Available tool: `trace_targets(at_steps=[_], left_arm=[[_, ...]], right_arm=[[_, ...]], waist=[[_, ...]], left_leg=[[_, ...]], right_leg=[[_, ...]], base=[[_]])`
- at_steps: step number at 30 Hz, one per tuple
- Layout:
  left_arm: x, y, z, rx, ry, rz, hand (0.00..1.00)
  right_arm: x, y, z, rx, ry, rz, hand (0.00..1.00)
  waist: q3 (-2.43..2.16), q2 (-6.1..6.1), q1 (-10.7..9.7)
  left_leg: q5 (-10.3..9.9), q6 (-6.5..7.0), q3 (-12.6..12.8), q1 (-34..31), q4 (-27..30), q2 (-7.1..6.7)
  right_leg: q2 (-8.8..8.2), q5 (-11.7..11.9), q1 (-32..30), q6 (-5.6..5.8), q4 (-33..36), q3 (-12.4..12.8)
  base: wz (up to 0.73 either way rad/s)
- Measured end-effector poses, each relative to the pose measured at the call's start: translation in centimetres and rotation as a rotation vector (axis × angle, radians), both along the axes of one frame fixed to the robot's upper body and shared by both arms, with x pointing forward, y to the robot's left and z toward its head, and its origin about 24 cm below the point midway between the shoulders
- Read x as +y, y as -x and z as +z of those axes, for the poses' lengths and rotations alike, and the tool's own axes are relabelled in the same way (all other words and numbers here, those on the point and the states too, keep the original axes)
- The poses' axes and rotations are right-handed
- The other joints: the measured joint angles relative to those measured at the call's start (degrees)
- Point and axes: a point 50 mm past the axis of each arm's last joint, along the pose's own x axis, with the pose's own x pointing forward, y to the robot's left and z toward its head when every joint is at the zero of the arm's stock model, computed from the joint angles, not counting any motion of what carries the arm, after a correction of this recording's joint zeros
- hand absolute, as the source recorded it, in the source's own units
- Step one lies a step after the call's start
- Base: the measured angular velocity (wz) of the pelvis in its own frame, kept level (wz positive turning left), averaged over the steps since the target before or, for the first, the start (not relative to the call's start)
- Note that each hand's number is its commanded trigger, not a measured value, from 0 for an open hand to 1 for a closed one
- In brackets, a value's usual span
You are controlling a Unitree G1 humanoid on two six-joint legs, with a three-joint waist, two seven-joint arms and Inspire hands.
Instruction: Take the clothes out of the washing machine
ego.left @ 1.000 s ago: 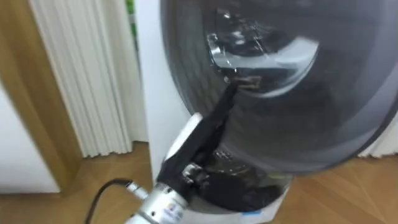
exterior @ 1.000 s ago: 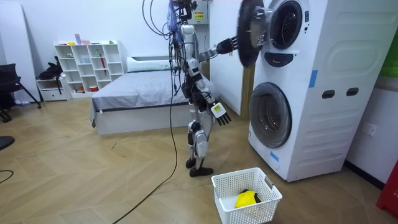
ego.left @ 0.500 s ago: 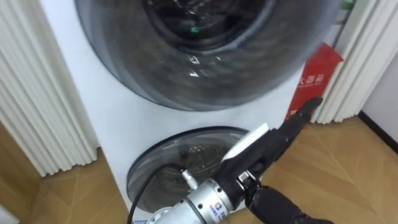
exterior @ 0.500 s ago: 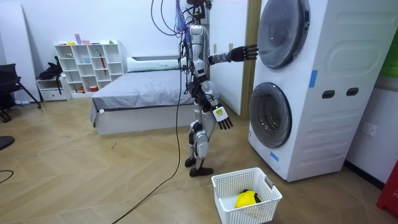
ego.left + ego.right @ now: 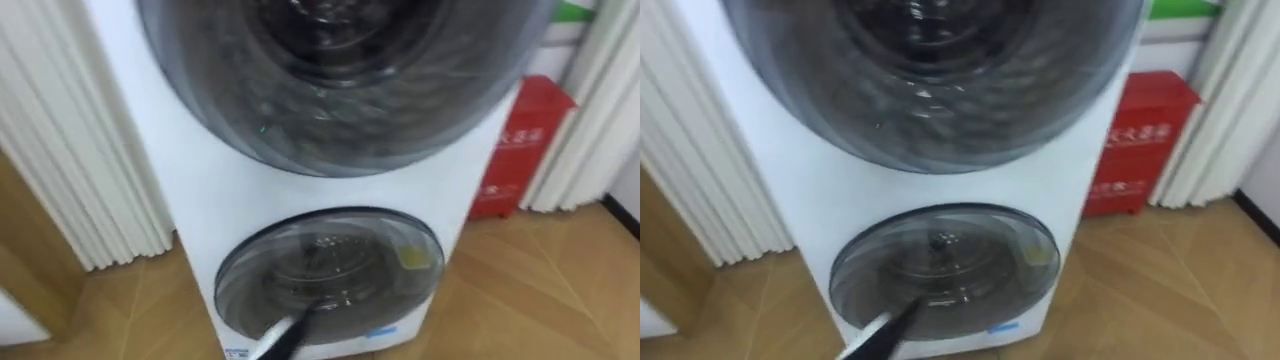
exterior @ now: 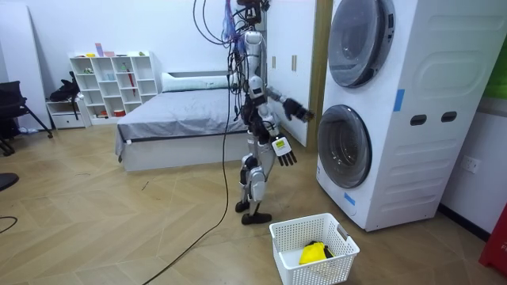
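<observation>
The stacked white washing machines (image 6: 412,111) stand before me with both round doors closed: the upper door (image 5: 340,80) and the lower door (image 5: 330,270). My left hand (image 6: 297,109) hangs in the air short of the machine, fingers straight and holding nothing. Its blurred tip (image 5: 280,340) pokes in at the bottom of the eye views, over the lower door (image 5: 940,265). My right hand (image 6: 283,152) hangs relaxed by my hip. A white basket (image 6: 342,237) on the floor beside my feet holds a yellow garment (image 6: 315,253).
A red box (image 5: 525,150) stands on the floor right of the machine, with white curtains (image 5: 70,150) to its right. Behind me in the room view are a bed (image 6: 174,119) and a white shelf (image 6: 111,83). Wooden floor lies all around.
The upper door, open a second ago with my left hand on it, has swung shut. My left arm has dropped from door height to waist height. My head view has shifted downward.
</observation>
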Motion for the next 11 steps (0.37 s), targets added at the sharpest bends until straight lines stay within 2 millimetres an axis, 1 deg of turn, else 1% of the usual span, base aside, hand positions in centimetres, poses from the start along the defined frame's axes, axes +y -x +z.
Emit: trace_targets(at_steps=[1, 2, 3, 4, 5, 6, 7, 8, 10, 11], left_arm=[[2.1, 2.0, -1.3, 0.071, -0.052, 0.106, 0.00], [4.3, 4.1, -2.2, 0.136, -0.098, 0.212, 0.00], [4.9, 5.0, -2.6, 0.164, -0.109, 0.258, 0.00], [6.4, 7.0, -3.2, 0.216, -0.136, 0.360, 0.00], [7.4, 8.8, -3.7, 0.265, -0.164, 0.438, 0.00], [7.7, 9.7, -3.8, 0.287, -0.178, 0.467, 0.00], [8.2, 11.1, -3.9, 0.311, -0.205, 0.518, 0.00], [8.3, 12.1, -4.0, 0.324, -0.219, 0.555, 0.00], [7.9, 13.1, -4.2, 0.337, -0.215, 0.609, 0.00], [7.5, 13.5, -4.4, 0.355, -0.202, 0.637, 0.00]], right_arm=[[-0.1, 0.1, 0.0, 0.001, 0.002, -0.011, 0.00], [-0.3, 0.1, 0.1, -0.003, 0.005, -0.020, 0.00], [-0.4, 0.1, 0.1, -0.004, 0.005, -0.027, 0.00], [-0.6, 0.0, 0.1, -0.008, 0.004, -0.043, 0.00], [-0.6, 0.0, 0.1, -0.012, -0.001, -0.057, 0.00], [-0.6, -0.1, 0.1, -0.013, -0.004, -0.061, 0.00], [-0.6, 0.0, 0.1, -0.017, -0.010, -0.074, 0.00], [-0.6, 0.1, 0.1, -0.019, -0.020, -0.100, 0.00], [-0.6, 0.4, 0.1, -0.017, -0.035, -0.132, 0.00], [-0.6, 0.9, -0.1, -0.003, -0.048, -0.148, 0.00]], waist=[[-0.09, -0.24, 1.4], [-0.08, -0.25, 2.6], [-0.07, -0.23, 3.0], [-0.08, -0.20, 4.1], [-0.05, -0.18, 4.9], [-0.04, -0.19, 5.1], [-0.05, -0.21, 5.5], [-0.04, -0.20, 5.9], [0.00, -0.22, 6.1], [0.14, -0.09, 6.1]], left_leg=[[0.0, -0.10, -0.4, 0.0, 0.1, 0.04], [0.0, -0.20, -0.6, 0.0, 0.1, 0.10], [0.0, -0.26, -0.6, 0.0, 0.0, 0.12], [0.0, -0.34, -0.6, 0.0, -0.1, 0.13], [-0.1, -0.37, -0.9, 0.0, -0.1, 0.13], [-0.1, -0.37, -1.1, 0.0, -0.2, 0.11], [-0.1, -0.37, -1.5, 0.0, -0.2, 0.08], [-0.1, -0.36, -1.9, 0.0, -0.3, 0.00], [-0.1, -0.35, -2.5, 0.1, -0.3, -0.12], [-0.1, -0.34, -2.7, 0.4, -0.4, -0.14]], right_leg=[[0.02, 0.0, 0.4, -0.02, -0.3, -0.6], [0.07, 0.0, 0.4, -0.06, -0.3, -1.0], [0.07, -0.1, 0.4, -0.10, -0.4, -1.3], [0.08, -0.1, 0.4, -0.12, -0.4, -1.5], [0.10, -0.1, 0.5, -0.13, -0.5, -1.5], [0.10, -0.1, 0.5, -0.13, -0.5, -1.6], [0.07, -0.1, 0.6, -0.12, -0.4, -1.9], [0.00, -0.1, 0.7, -0.12, -0.4, -2.1], [-0.09, -0.1, 1.0, -0.11, -0.5, -2.4], [-0.09, -0.1, 1.4, -0.10, -0.5, -2.5]], base=[[0.13], [0.12], [0.05], [0.04], [0.07], [0.13], [0.17], [0.17], [0.13], [0.09]])
